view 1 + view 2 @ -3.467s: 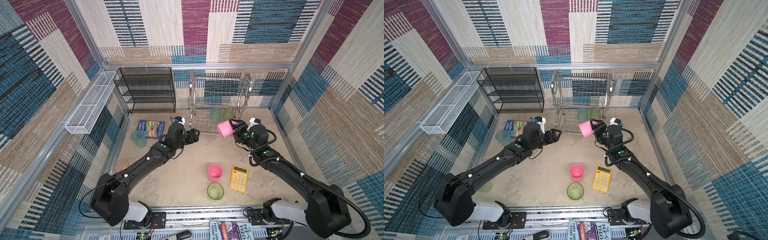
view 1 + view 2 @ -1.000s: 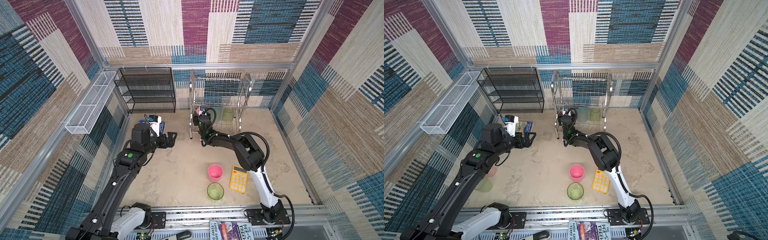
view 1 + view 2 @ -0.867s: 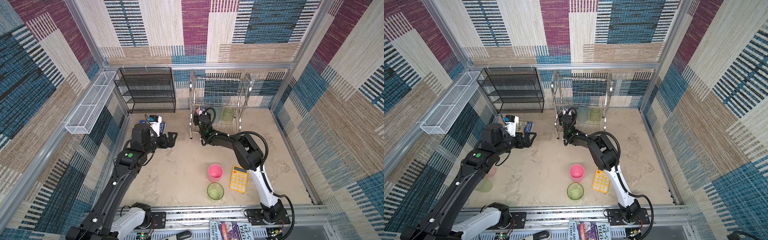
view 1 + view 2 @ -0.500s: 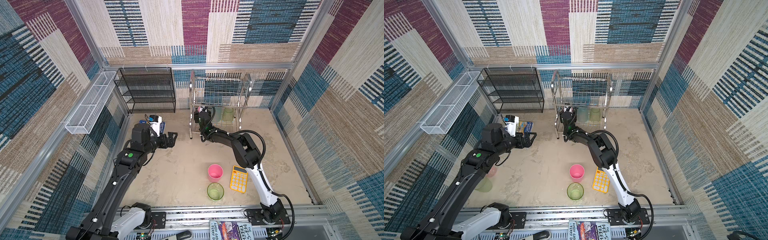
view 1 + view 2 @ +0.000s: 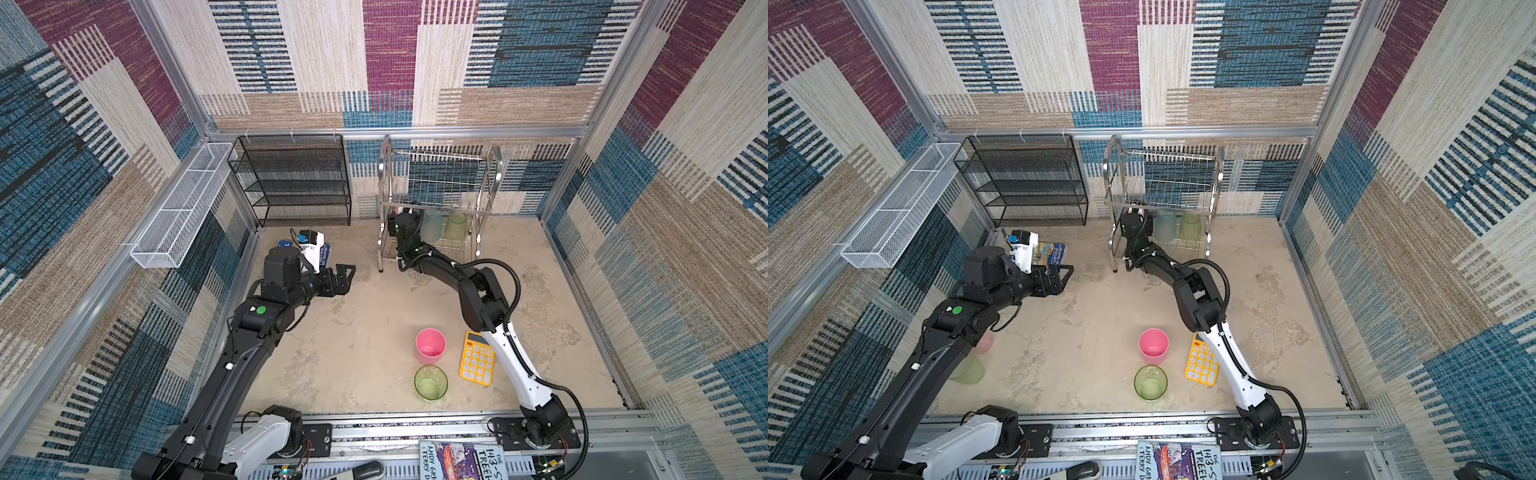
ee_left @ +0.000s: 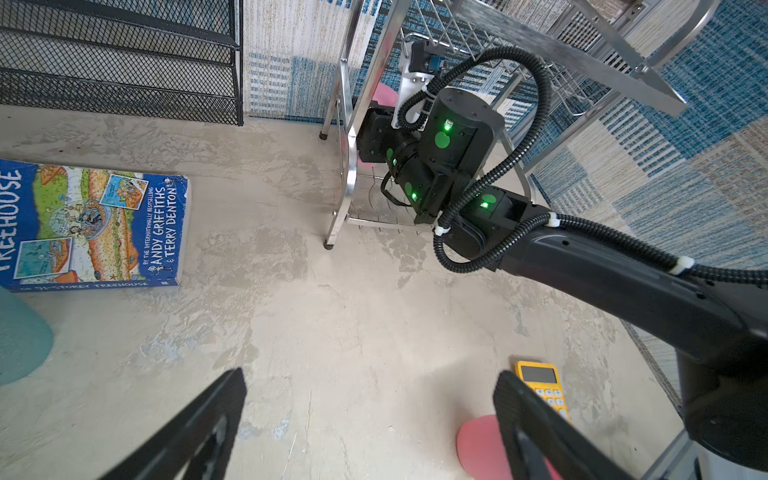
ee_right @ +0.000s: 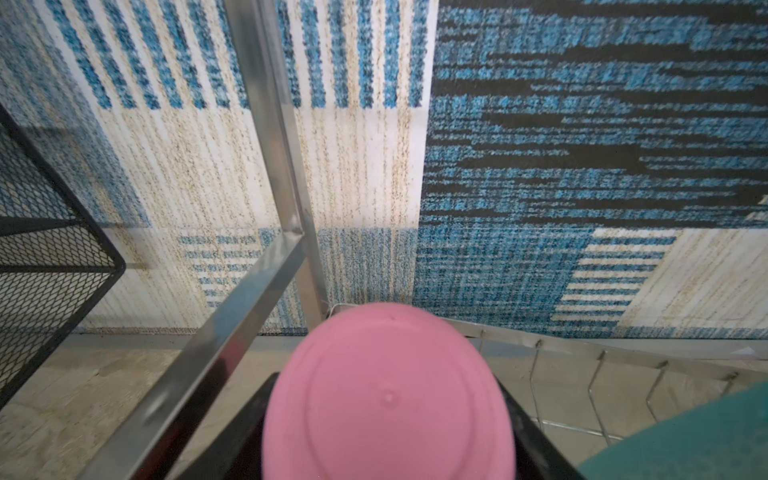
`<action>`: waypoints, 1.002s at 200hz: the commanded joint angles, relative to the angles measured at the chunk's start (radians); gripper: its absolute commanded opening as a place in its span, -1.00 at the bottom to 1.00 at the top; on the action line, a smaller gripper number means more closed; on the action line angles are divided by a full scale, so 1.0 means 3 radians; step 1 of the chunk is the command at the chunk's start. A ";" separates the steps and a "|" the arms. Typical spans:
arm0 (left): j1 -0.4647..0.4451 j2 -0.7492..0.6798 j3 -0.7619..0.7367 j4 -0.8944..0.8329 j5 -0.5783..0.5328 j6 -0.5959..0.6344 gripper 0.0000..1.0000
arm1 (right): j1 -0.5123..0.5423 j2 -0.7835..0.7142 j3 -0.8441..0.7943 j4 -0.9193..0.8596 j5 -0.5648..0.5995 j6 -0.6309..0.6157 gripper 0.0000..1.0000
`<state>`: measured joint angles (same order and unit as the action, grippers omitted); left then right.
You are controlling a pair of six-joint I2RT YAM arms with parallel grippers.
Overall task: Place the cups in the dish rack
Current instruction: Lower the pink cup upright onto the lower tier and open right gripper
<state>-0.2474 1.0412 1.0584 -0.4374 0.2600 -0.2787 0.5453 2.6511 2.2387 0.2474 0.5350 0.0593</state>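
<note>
The silver dish rack [image 5: 440,195] [image 5: 1167,183] stands at the back wall. My right gripper [image 5: 401,222] [image 7: 390,417] reaches into the left end of its lower tier, shut on an opaque pink cup [image 7: 388,399] whose base faces the wrist camera. A teal cup [image 5: 432,226] and a green cup [image 5: 456,225] sit upside down on that tier beside it. On the floor stand a pink cup [image 5: 431,345] and a green cup [image 5: 431,382], mouths up. My left gripper [image 5: 347,278] [image 6: 370,399] hangs open over bare floor, holding nothing.
A yellow calculator [image 5: 477,363] lies beside the floor cups, under the right arm. A blue book [image 6: 87,228] lies near the left gripper, a teal cup [image 6: 20,336] beside it. A salmon cup [image 5: 984,343] and a green cup [image 5: 967,370] sit under the left arm. Black mesh shelf [image 5: 295,183], white trough [image 5: 183,212].
My right arm has carried the pink cup from in front of the rack into its lower tier, edging further in over the last second. The left arm drew back leftward, then stayed still.
</note>
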 commanded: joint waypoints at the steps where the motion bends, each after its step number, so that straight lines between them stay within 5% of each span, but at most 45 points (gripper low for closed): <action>1: 0.0007 0.0007 0.0000 0.0108 0.0044 -0.0114 0.93 | -0.0018 0.0104 0.0205 -0.0189 0.0060 0.0061 0.28; 85: 0.0022 0.0015 -0.0005 0.0113 0.0068 -0.0124 0.93 | -0.0023 0.0153 0.0302 -0.0278 0.0078 0.0094 0.66; 200: 0.0108 0.0027 -0.0006 0.0146 0.0120 -0.0145 0.95 | 0.0017 -0.0321 -0.0518 0.0159 0.0013 0.0005 1.00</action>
<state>-0.2180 1.0481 1.0569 -0.4213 0.2737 -0.2974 0.5484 2.5938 2.1315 0.2256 0.5407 0.0620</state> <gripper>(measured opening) 0.975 0.993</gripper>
